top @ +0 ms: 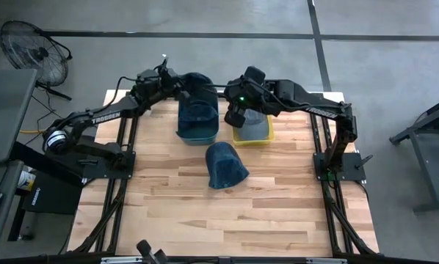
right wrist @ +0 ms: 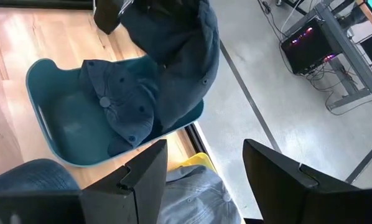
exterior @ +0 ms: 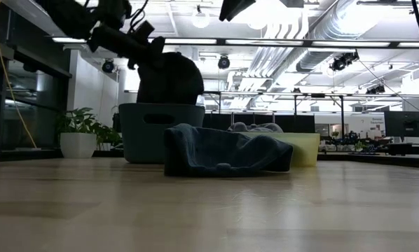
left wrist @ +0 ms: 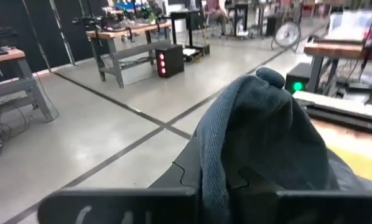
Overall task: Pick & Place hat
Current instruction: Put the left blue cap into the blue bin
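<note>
Hanging from the left gripper (top: 181, 92) over the teal bin (top: 197, 128), pinched by the fingers at one edge so the rest drapes freely downward: a dark blue hat (top: 197, 86), raised clear of the bin rim, probably to carry it in or out without snagging the wall. Seen from table height as a dark bulge (exterior: 169, 78) directly above the bin (exterior: 160, 131), not touching it. Lying inside the bin already, crown button upward, another blue cap (right wrist: 117, 99), so likely a sorting container for hats of this colour. Resting on the bare wood of the table (top: 205, 220) in front of both bins, well apart from either arm: a third blue hat (top: 225, 165), flattened on its side, presumably waiting its turn. Further right, just beside the teal bin, a yellow bin (top: 253, 136) holding grey fabric (right wrist: 195, 190), most likely grey caps kept apart by colour. Hovering above that yellow bin, the right gripper (right wrist: 204, 168), fingers half open with nothing between them, apparently parked or about to descend.
</note>
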